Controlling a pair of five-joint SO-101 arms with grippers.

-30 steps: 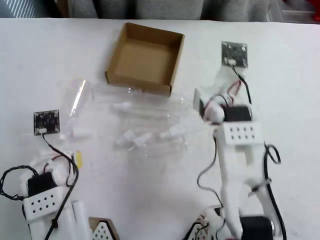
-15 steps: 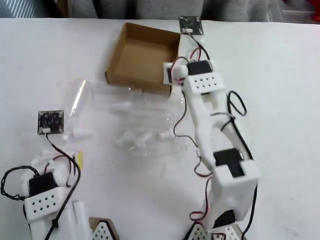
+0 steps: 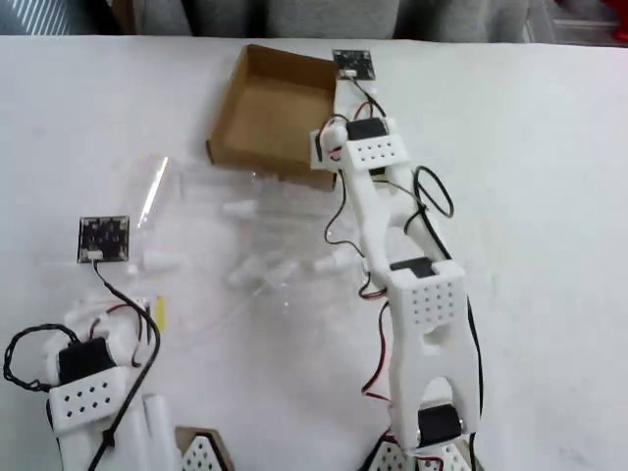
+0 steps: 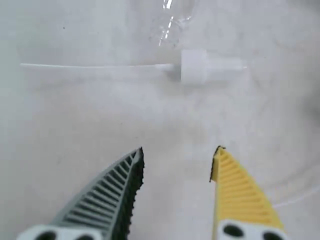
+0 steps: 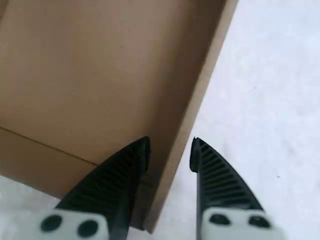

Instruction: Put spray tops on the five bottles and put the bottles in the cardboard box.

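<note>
Our right claw [image 5: 169, 147] sits part-open astride a side wall of the open brown cardboard box [image 3: 270, 162], gripping nothing. Box is near the white tabletop's [image 3: 549, 196] far edge. Left claw [image 4: 177, 152], towards the near-left corner, gapes empty just short of a white plastic spray top [image 4: 200, 65]. Clear plastic bottles [image 3: 294, 211] lie mid-tabletop.

Right arm [image 3: 375, 201] stretched forward, left arm [image 3: 78, 394] folded (jaws parted).

Clear bottles [image 3: 285, 201], outlines indistinct
</note>
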